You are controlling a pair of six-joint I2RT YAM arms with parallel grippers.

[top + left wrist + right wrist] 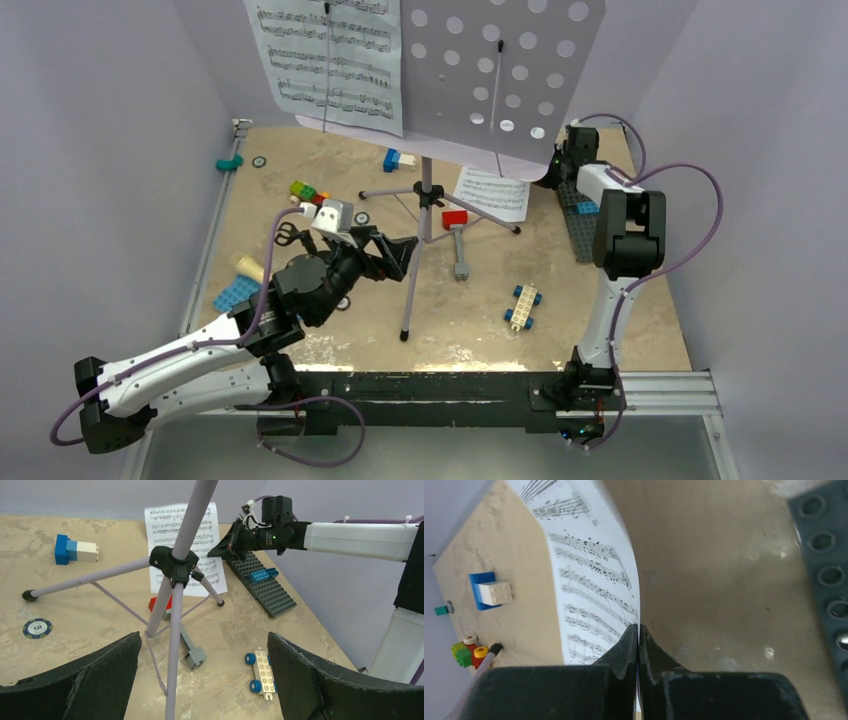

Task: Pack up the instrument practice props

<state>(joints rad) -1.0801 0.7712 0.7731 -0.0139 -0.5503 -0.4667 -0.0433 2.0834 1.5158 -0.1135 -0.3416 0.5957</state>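
The lilac music stand (pixel 500 70) stands mid-table on its tripod (pixel 172 565), with one white sheet-music page (pixel 330 60) on its perforated desk. A second page (pixel 492 193) lies on the table behind the tripod. My right gripper (pixel 639 630) is shut on that page's right edge (pixel 589 580), which curls up from the table. My left gripper (pixel 205 675) is open. The tripod's near leg (pixel 172 655) passes between its fingers, closer to the left one, and touches neither. A cream toy microphone (pixel 248 266) lies left of my left arm.
A grey studded plate (pixel 580 215) with a blue brick lies under my right arm. A white wheeled brick (pixel 262 670) is by my left gripper's right finger. A red brick and a grey piece (pixel 458 235) lie under the tripod. Coloured bricks (pixel 305 192), a blue-white brick (pixel 398 160) and a poker chip (pixel 37 628) lie to the left.
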